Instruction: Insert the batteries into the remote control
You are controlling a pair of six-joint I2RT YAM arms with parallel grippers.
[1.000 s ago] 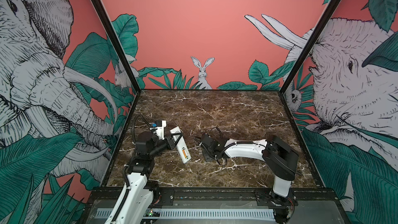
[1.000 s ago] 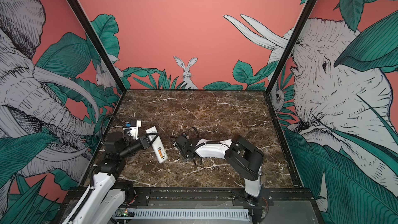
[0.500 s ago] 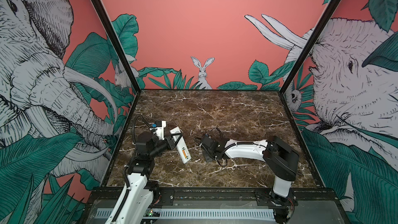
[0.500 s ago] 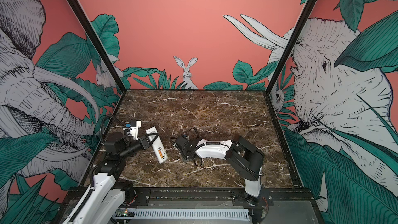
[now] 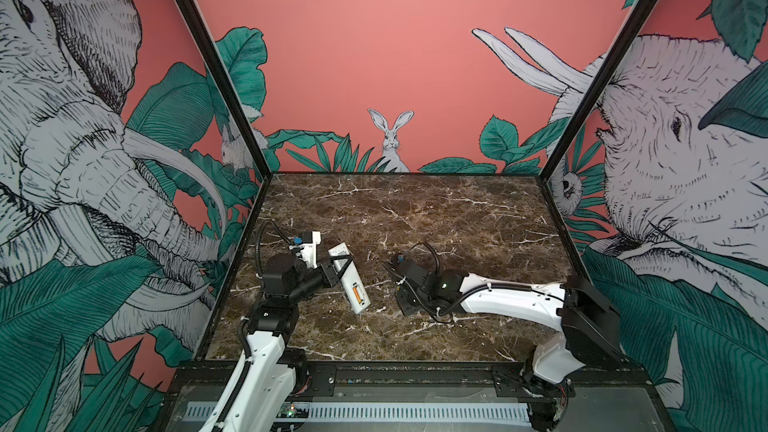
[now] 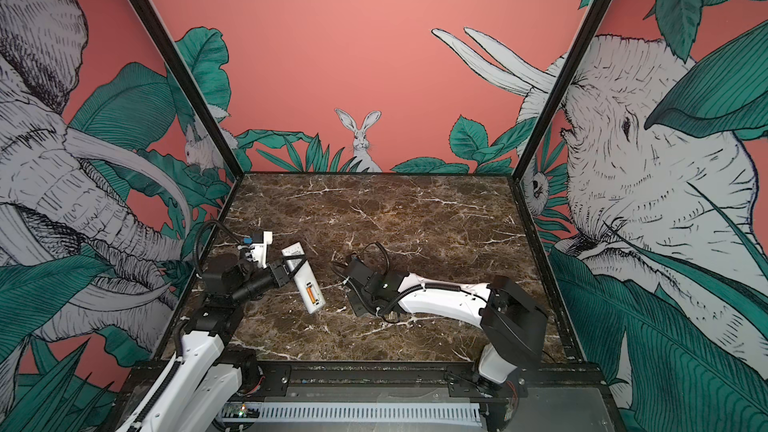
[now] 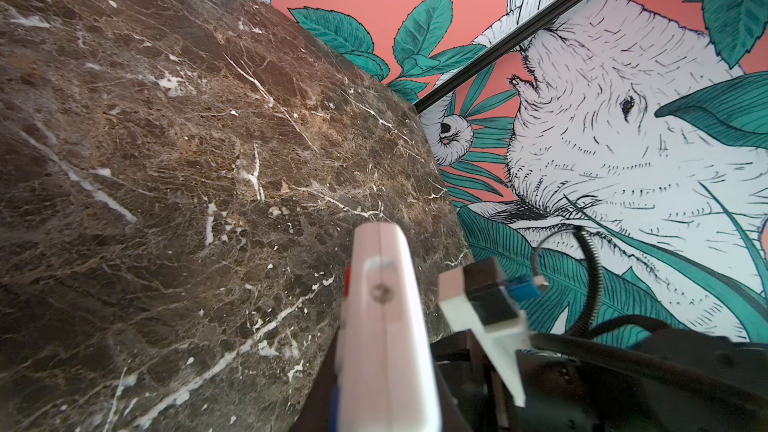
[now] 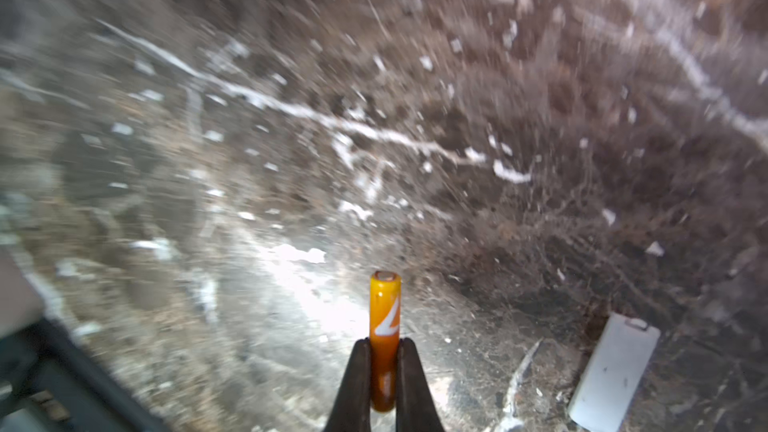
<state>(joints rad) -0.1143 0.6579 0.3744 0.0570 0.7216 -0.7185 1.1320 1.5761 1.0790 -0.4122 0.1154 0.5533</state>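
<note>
Left arm [image 5: 266,351] and right arm [image 5: 511,305] reach inward low, each with jaws clamped.

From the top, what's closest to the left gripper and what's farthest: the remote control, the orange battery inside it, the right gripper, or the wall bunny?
From the left gripper, in a top view:
1. remote control, held in it.
2. orange battery, in the remote's open compartment.
3. right gripper, out to the right.
4. bunny, at the far back.

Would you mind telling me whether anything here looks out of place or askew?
A white cover lies loose on the table. The left gripper holds the remote tilted, compartment open. Nothing looks damaged.
</note>
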